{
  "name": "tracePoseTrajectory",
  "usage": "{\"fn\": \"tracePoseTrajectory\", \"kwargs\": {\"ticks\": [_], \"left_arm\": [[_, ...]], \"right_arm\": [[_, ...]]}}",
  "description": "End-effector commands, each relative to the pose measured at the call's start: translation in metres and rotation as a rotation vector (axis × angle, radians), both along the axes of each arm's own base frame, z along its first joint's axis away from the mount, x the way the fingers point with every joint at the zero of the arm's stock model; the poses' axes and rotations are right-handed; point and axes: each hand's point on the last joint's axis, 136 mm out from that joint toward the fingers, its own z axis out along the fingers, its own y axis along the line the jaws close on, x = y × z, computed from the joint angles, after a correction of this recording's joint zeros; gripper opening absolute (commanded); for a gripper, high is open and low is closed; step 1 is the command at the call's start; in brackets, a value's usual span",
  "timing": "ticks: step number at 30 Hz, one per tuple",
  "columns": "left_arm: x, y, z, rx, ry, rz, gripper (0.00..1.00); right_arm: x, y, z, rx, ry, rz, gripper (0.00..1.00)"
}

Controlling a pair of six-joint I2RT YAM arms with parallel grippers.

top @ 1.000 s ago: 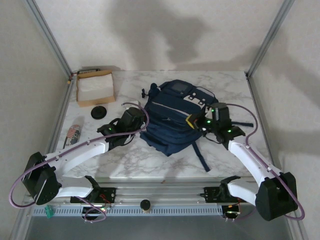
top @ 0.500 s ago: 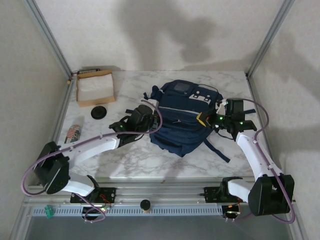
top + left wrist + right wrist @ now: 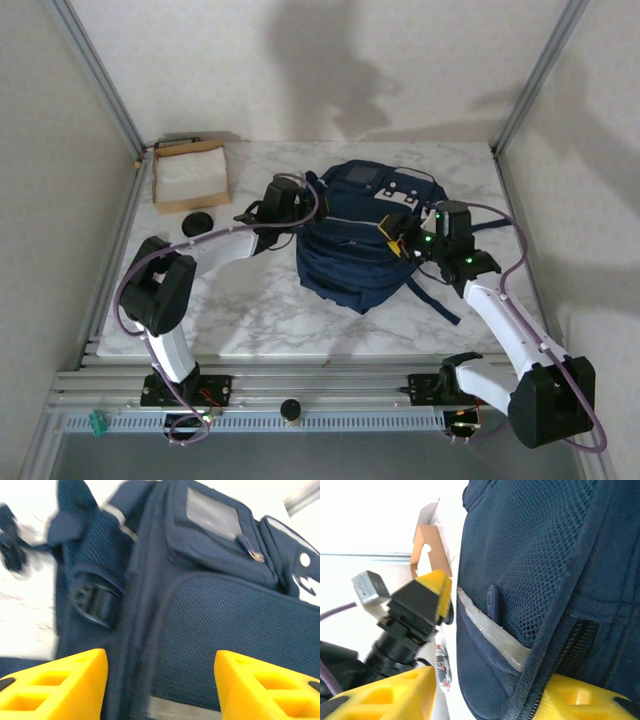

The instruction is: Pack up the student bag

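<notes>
**Evidently between grips: the student bag [image 3: 355,250] is flanked, not held**

The left gripper [image 3: 300,207] is set at the left flank of the student bag. Its yellow fingers [image 3: 55,685] are spread apart and nothing is clamped. A buckle [image 3: 95,602] and dark mesh are seen directly ahead of them, but whether the fabric is touched cannot be told. The student bag is laid flat on the marble table [image 3: 250,320], between the two grippers, with its top end turned away from the arm bases. The right gripper [image 3: 392,238] is placed against the opposite flank, and its fingers [image 3: 385,695] are likewise parted. A zip [image 3: 572,647] and a pale stripe [image 3: 490,630] run up between them, but no fabric is seen pinched.

The step is judged to be the arranging or opening of the student bag before anything is loaded, since no compartment is seen gaping. The next move is judged to call for one flank to be steadied while the zip pull is sought from the other side.

Outward of the left gripper, a cardboard box [image 3: 190,172] and a black disc [image 3: 197,224] are found near the table's left edge and its frame rail, so room there is limited. Behind both grippers, toward the bases, bare marble is left open. Under the right wrist a loose strap [image 3: 432,295] is trailed, and it could be snagged. Outward of the right gripper, little table is left before the edge.
</notes>
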Motion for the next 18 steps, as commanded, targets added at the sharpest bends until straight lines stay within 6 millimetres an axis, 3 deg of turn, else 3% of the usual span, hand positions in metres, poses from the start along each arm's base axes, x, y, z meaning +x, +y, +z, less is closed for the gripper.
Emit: {"fn": "tracePoseTrajectory", "kwargs": {"ticks": [1,7,10,13,18], "left_arm": [[-0.013,-0.027,0.004,-0.128,0.026,-0.080,0.57],[-0.033,-0.055,0.002,-0.159,0.036,-0.173,0.54],[-0.039,-0.067,-0.003,-0.149,0.053,-0.196,0.52],[-0.044,-0.071,-0.007,-0.163,0.074,-0.203,0.49],[-0.050,-0.068,0.008,-0.161,0.046,-0.195,0.49]], "right_arm": [[0.009,0.010,0.019,0.047,-0.055,-0.107,0.54],[0.017,0.039,0.008,0.057,-0.030,-0.115,0.62],[0.024,0.037,0.005,-0.012,-0.037,-0.158,0.62],[0.028,0.029,0.002,-0.001,-0.067,-0.209,0.56],[0.032,0.030,-0.008,-0.037,-0.045,-0.192,0.31]]}}
